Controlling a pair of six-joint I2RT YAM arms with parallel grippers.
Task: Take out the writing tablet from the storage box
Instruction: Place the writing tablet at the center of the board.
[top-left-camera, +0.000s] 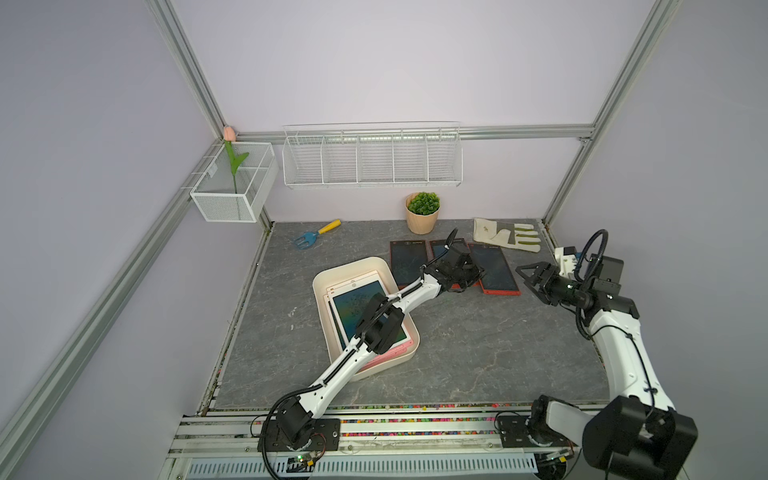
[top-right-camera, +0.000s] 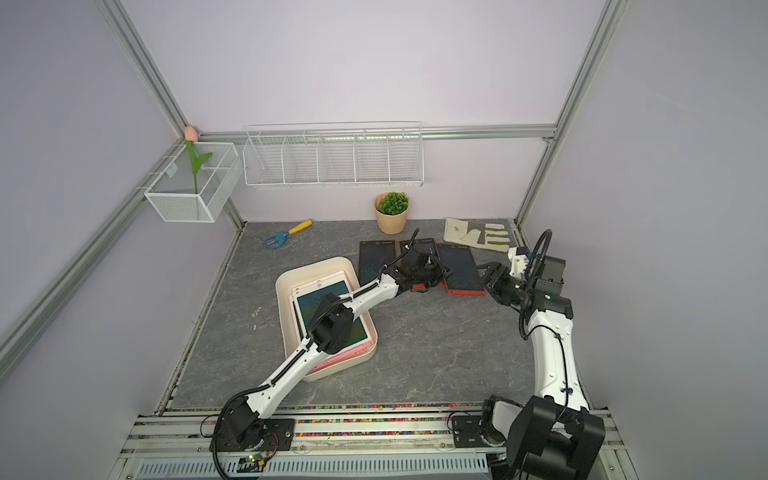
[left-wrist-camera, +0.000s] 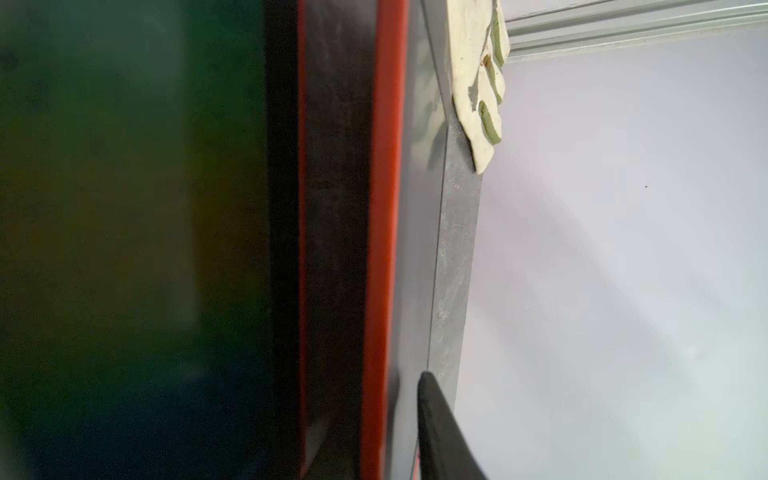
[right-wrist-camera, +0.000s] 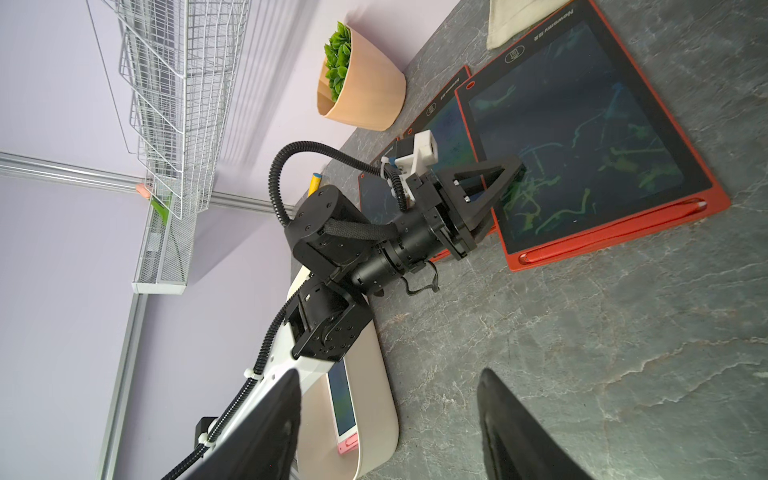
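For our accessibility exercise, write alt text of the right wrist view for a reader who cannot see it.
The left hand reaches over three red-framed writing tablets lying on the grey table. Behind its arm sits the cream storage box, a pink-edged tablet inside, with a potted plant and wire rack beyond.

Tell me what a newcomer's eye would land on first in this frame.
Probably the left gripper reaching across to the three red-framed tablets laid out on the grey table. Next, the cream storage box beneath that arm, with white- and pink-framed tablets stacked inside. The right gripper hangs open nearby.
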